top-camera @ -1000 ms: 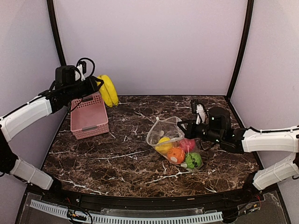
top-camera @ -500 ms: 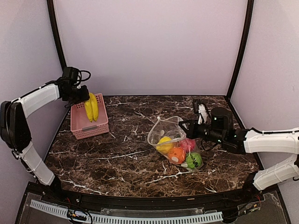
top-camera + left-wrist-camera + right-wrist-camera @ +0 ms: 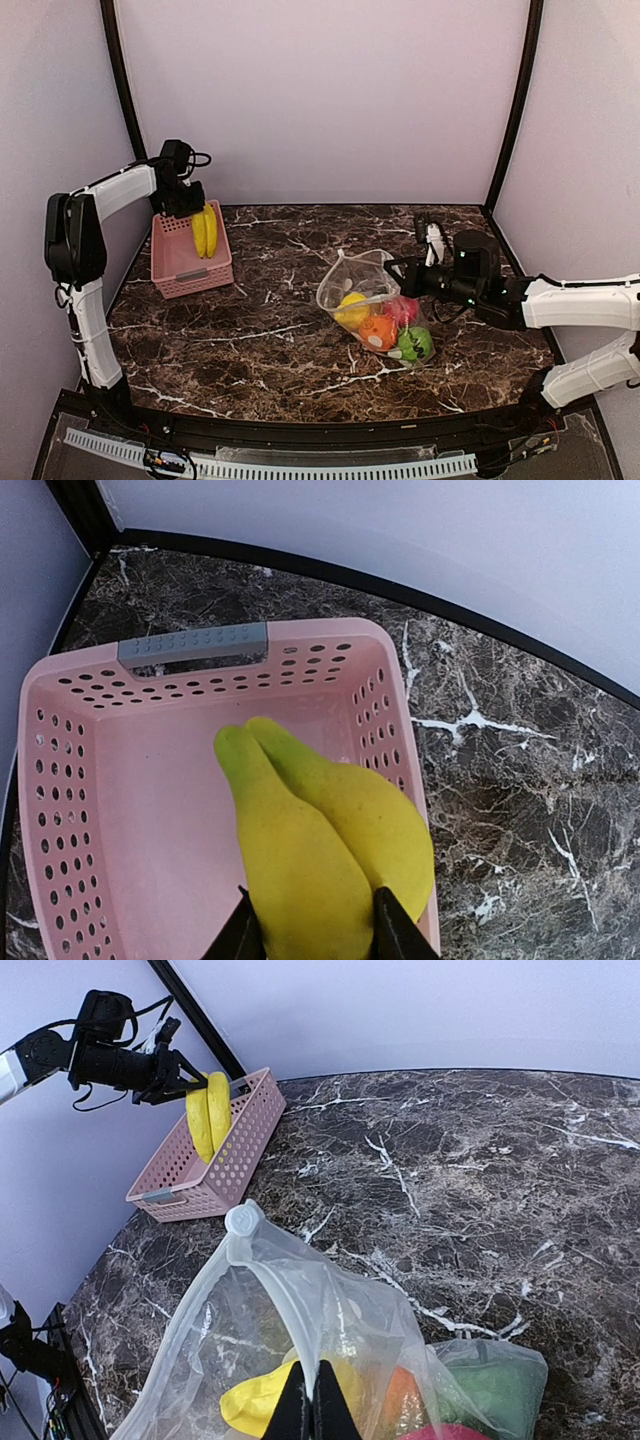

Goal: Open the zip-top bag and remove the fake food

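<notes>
**Banana over basket; bag on table**

Item 1: banana (image 3: 205,232), pinched at its upper end by my left gripper (image 3: 312,932), jaws part-spread around it. Its long axis is near upright, tips pointing down into the pink basket (image 3: 190,645) at far left.

Item 2: bag (image 3: 362,285), right of centre on the table (image 3: 250,330). Its long axis runs far-left to near-right, mouth at the far-left end. My right gripper (image 3: 310,1400) is pressed together on its film.

Contents, near-right end: yellow piece (image 3: 350,308), orange ball (image 3: 377,332), pink ball (image 3: 403,310), green ball (image 3: 414,343).
</notes>
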Controlling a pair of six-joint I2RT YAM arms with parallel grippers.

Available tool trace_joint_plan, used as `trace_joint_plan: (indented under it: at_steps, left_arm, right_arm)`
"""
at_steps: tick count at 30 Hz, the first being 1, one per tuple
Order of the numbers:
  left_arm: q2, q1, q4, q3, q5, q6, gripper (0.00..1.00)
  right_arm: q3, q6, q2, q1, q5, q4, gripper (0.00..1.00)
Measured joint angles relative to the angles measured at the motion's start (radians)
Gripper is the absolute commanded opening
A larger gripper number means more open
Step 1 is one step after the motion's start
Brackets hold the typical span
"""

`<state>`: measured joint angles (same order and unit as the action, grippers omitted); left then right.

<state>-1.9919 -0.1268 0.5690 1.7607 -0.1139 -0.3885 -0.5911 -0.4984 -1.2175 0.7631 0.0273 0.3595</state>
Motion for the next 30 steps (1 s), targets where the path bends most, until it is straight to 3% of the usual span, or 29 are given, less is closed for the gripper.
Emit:
trace_joint_plan:
  at_steps: [6, 9, 20, 30]
  left_arm:
    - [-0.103, 0.017, 0.030, 0.074, -0.003, 0.000, 0.08]
    - [-0.125, 0.024, 0.026, 0.092, 0.000, -0.010, 0.21]
    - [-0.183, 0.033, 0.008, 0.139, 0.066, -0.021, 0.48]
    - [-0.192, 0.033, 0.006, 0.155, 0.130, -0.027, 0.61]
  right_arm:
    - [0.001, 0.000, -0.001, -0.010, 0.006, 0.006, 0.00]
    - [0.001, 0.001, -0.004, -0.013, 0.010, 0.008, 0.00]
    - [0.001, 0.005, -0.015, -0.020, 0.027, 0.010, 0.00]
    - [0.000, 0.013, -0.005, -0.021, 0.028, -0.009, 0.00]
